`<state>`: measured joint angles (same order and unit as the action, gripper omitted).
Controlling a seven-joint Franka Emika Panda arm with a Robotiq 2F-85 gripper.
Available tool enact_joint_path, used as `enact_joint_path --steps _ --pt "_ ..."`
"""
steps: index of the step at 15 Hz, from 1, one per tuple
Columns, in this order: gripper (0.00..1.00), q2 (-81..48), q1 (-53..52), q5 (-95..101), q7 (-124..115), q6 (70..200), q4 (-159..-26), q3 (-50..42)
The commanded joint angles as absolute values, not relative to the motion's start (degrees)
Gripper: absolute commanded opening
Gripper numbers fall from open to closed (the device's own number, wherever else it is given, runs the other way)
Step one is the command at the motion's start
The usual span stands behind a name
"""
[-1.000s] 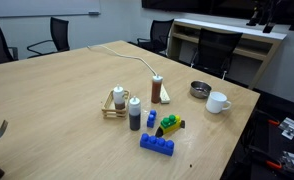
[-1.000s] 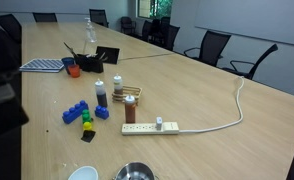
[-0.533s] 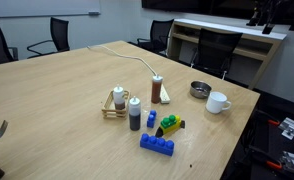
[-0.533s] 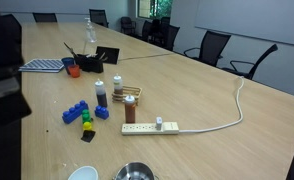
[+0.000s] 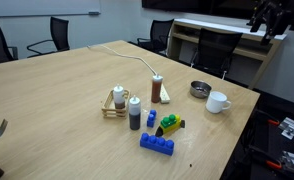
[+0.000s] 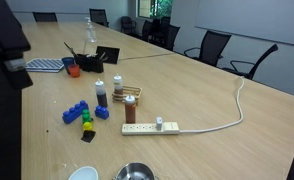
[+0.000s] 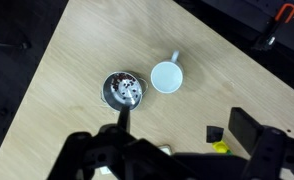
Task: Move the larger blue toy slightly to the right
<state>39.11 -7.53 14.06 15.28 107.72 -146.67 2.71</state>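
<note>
On the table (image 5: 57, 90), the larger blue toy (image 5: 157, 145) lies just before the green-and-yellow toy (image 5: 170, 124); farther back, the mug (image 5: 218, 101) stands beside the bowl (image 5: 199, 89).

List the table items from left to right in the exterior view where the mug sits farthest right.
Rack → white-capped bottle → long blue brick → bowl → mug.
</note>
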Motion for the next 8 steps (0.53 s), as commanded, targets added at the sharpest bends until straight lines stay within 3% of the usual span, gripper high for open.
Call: enact_joint_path --steps 1,8 --pt "1.0 39.1 -7.7 14.1 15.2 107.6 -146.6 2.2" --pt "1.0 39.1 -7.6 14.1 15.3 107.6 -146.6 1.9"
